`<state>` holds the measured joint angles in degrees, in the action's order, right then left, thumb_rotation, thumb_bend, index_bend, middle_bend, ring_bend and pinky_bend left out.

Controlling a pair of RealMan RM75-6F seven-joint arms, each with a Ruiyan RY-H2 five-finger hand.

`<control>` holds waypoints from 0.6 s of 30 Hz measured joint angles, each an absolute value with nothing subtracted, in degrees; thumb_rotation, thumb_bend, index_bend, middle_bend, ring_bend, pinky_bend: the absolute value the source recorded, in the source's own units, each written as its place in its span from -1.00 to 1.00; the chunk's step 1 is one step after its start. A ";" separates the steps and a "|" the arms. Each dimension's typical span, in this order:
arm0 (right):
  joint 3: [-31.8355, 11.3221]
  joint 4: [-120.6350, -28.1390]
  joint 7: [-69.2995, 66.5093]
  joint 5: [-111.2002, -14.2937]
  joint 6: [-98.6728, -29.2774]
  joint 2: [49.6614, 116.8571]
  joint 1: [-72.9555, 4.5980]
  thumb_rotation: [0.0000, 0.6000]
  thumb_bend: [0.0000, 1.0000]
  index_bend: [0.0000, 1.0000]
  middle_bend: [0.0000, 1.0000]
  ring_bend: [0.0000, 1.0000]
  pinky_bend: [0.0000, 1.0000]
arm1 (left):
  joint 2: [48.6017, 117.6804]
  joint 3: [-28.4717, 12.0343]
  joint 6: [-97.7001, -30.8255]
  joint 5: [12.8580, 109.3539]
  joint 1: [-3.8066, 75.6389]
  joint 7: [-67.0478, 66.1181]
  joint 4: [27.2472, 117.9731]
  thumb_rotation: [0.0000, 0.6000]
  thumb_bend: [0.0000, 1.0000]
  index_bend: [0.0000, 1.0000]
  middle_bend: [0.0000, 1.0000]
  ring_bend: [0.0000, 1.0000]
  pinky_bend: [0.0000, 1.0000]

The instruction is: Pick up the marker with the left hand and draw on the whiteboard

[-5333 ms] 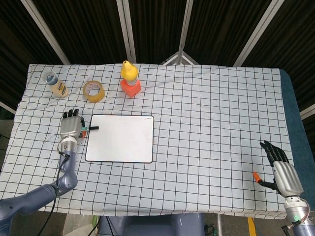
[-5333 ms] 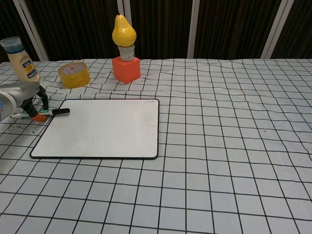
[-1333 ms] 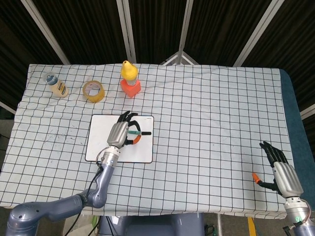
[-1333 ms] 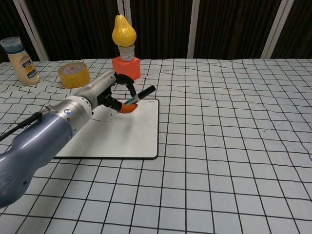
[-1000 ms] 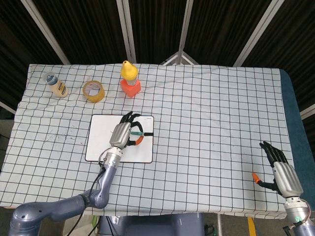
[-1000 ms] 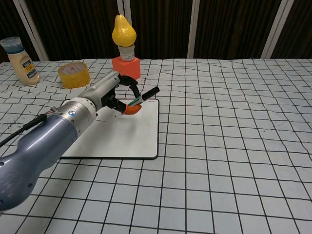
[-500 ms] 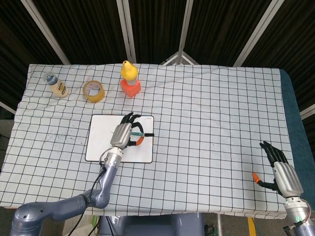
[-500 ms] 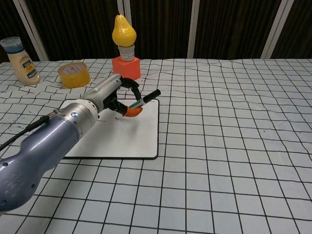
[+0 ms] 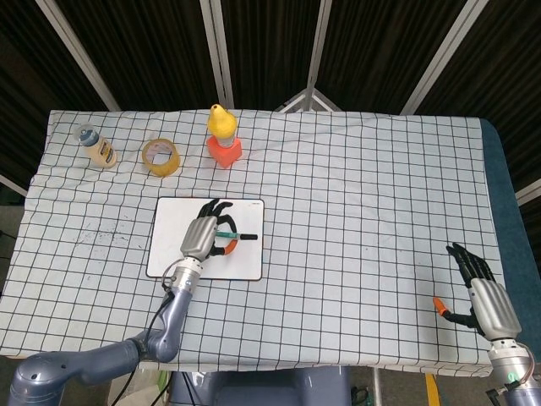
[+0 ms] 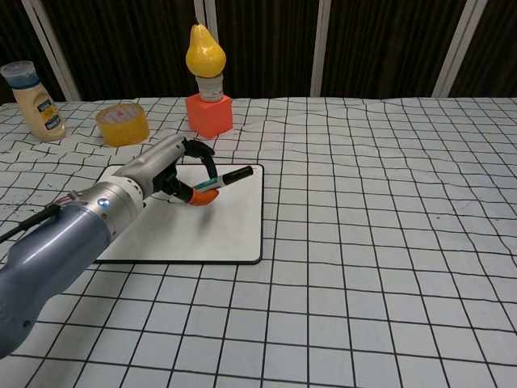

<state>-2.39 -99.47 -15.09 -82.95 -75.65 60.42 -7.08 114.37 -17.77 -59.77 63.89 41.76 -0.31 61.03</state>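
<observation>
The marker (image 10: 216,180) is held pinched in the left hand (image 10: 174,174), poised low over the whiteboard (image 10: 210,226), seemingly angled for drawing; the right hand (image 9: 483,292) lies idle, fingers spread.

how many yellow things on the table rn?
2 clearly yellow. The pear sits on a small cup atop the orange block at the far edge. The yellow tape roll lies left of that block, beyond the whiteboard. Nothing suggests any hidden.
</observation>
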 measured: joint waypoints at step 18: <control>-2.43 -100.00 -14.91 -82.45 -75.78 60.54 -6.87 1.00 -0.35 -1.00 -1.00 -1.00 -1.00 | 105.47 -11.88 -67.57 69.67 33.38 2.79 76.24 1.00 0.12 0.42 -0.71 -0.99 -0.92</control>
<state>-2.43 -100.00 -14.91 -82.45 -75.78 60.54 -6.87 105.47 -11.88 -67.57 69.67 33.38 2.79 76.24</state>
